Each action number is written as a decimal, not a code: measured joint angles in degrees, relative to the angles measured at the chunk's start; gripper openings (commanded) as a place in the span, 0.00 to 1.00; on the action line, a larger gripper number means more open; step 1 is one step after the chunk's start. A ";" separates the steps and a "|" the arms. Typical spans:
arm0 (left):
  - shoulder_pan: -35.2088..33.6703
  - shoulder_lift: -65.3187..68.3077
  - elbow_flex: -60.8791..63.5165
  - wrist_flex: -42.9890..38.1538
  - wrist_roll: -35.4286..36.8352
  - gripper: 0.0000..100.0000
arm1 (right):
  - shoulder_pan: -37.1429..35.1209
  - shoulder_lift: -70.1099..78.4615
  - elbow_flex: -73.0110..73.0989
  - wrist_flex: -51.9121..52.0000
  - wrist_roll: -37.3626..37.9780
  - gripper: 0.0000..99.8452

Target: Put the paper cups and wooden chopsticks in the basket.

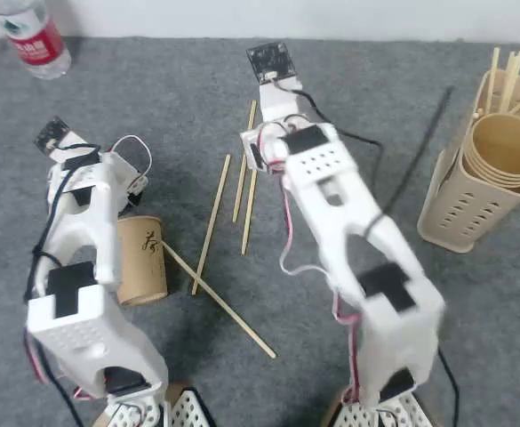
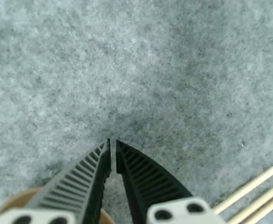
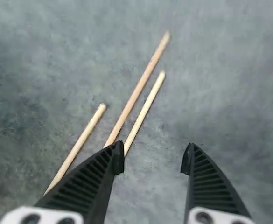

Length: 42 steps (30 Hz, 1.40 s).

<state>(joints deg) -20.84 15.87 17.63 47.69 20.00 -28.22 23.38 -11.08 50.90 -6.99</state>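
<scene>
A brown paper cup (image 1: pixel 141 260) lies on its side on the grey carpet beside the left arm. My left gripper (image 2: pixel 112 142) is shut and empty, hanging just past the cup's rim (image 2: pixel 16 199). Three wooden chopsticks (image 1: pixel 244 187) lie between the arms, and a fourth chopstick (image 1: pixel 220 304) lies slanted by the cup. My right gripper (image 3: pixel 152 151) is open above the far ends of the chopsticks (image 3: pixel 137 91), holding nothing. The beige basket (image 1: pixel 460 206) at the right holds stacked paper cups (image 1: pixel 508 149) and several chopsticks (image 1: pixel 505 76).
A plastic water bottle (image 1: pixel 34 37) lies at the far left corner. A thin dark strip sticks out from the right arm, left of the basket. Open carpet stretches between the right arm and the basket.
</scene>
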 measured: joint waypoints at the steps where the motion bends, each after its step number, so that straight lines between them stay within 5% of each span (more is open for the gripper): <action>1: 0.00 0.00 0.00 0.00 0.00 0.01 | -0.44 3.25 -2.73 1.05 -1.05 0.20; 21: 0.00 0.00 0.00 0.00 0.00 0.01 | -5.45 40.18 -48.53 22.51 -3.60 0.20; 25: 0.00 0.00 0.00 0.00 0.00 0.01 | -5.19 43.69 -55.30 27.08 -3.60 0.06; 27: 0.00 0.00 0.00 0.00 0.00 0.01 | -4.66 45.10 -58.11 29.36 -3.60 0.00; 42: 0.00 0.00 0.00 0.00 0.00 0.01 | -0.97 48.18 -64.88 41.14 -0.88 0.02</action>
<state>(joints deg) -20.84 15.87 17.63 47.69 20.00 -29.19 71.56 -75.96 92.04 -7.87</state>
